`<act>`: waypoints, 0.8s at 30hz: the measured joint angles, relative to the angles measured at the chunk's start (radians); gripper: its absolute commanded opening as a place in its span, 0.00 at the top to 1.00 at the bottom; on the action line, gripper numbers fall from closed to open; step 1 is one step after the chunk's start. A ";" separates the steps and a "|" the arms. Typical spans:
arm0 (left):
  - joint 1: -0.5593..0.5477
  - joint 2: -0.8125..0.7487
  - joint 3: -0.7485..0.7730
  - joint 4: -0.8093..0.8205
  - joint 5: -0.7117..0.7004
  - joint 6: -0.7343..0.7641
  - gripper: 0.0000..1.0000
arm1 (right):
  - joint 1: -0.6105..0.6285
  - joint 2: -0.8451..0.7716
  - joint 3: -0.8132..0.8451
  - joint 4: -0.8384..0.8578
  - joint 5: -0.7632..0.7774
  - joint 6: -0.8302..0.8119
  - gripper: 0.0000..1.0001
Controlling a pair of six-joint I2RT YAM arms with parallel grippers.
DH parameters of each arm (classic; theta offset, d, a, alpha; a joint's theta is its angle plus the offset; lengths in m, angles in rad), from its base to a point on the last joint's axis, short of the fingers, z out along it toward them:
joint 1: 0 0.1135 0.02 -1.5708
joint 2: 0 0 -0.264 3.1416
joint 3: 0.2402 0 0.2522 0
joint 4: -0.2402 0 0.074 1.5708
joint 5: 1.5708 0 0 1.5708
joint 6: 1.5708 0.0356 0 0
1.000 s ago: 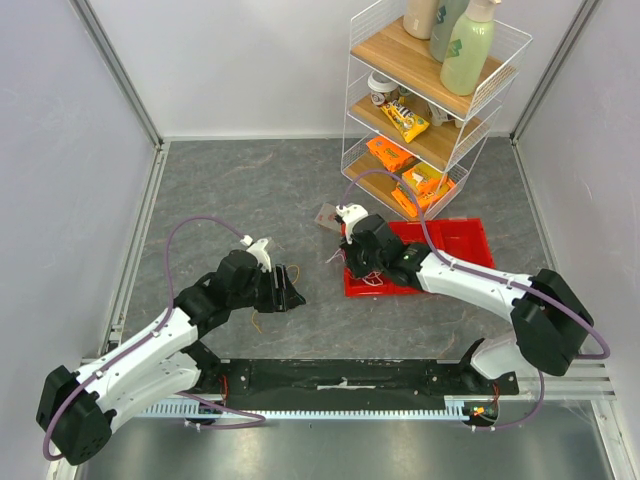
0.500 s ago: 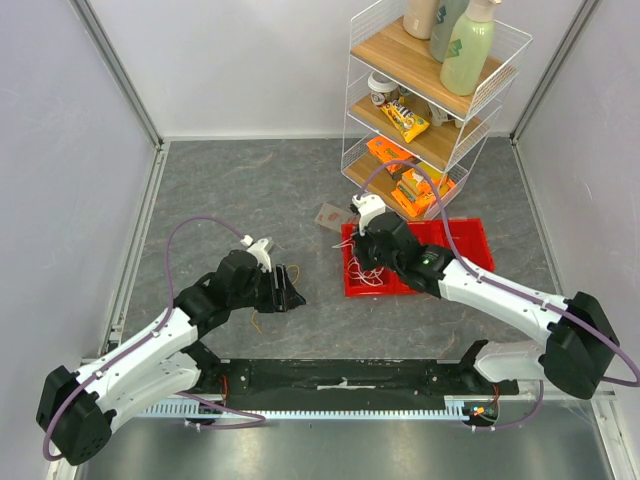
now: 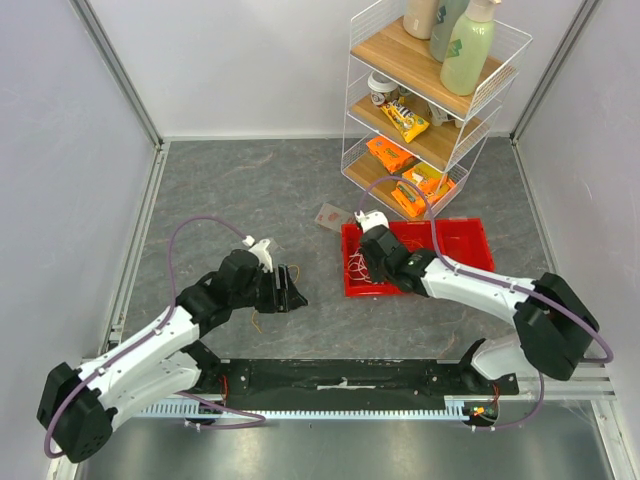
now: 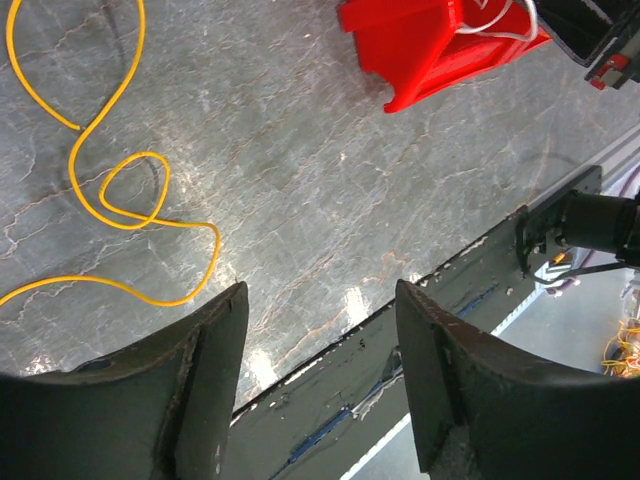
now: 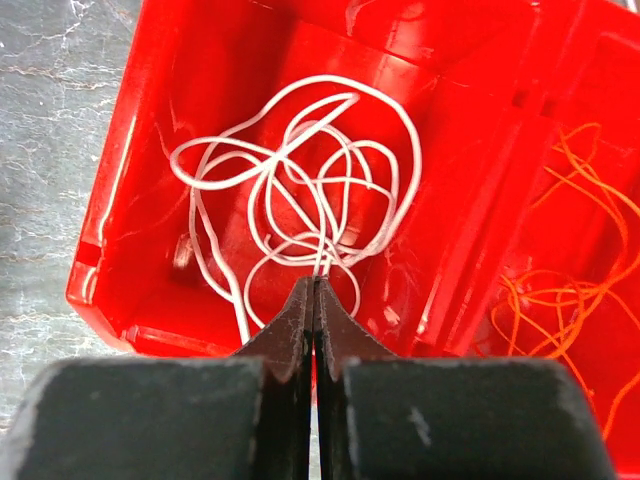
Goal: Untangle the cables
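The right gripper [image 5: 317,282] has been shifted over the red bin [image 5: 110,200], jaws shut, the white cable [image 5: 310,190] perhaps pinched, contact hidden; the left gripper [image 4: 320,300] is held wide.

The top view looks down from above and behind both arm bases [image 3: 70,425] over the whole tabletop [image 3: 250,180]. The left wrist view skims low past its fingers [image 4: 190,390] toward the red bin [image 4: 420,50]. The right wrist view peers straight into that bin, close up.

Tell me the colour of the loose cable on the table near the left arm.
The cable is yellow; the left wrist view shows it best.
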 measured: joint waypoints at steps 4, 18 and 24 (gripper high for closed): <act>0.000 0.064 0.002 0.005 -0.001 0.000 0.27 | 0.000 0.063 0.017 0.011 -0.005 0.000 1.00; 0.000 0.282 0.042 0.032 -0.070 0.003 0.33 | 0.000 -0.171 0.056 -0.068 -0.080 0.000 0.32; 0.000 0.295 0.042 0.028 -0.113 0.010 0.26 | 0.000 -0.322 0.065 -0.066 -0.197 0.026 0.30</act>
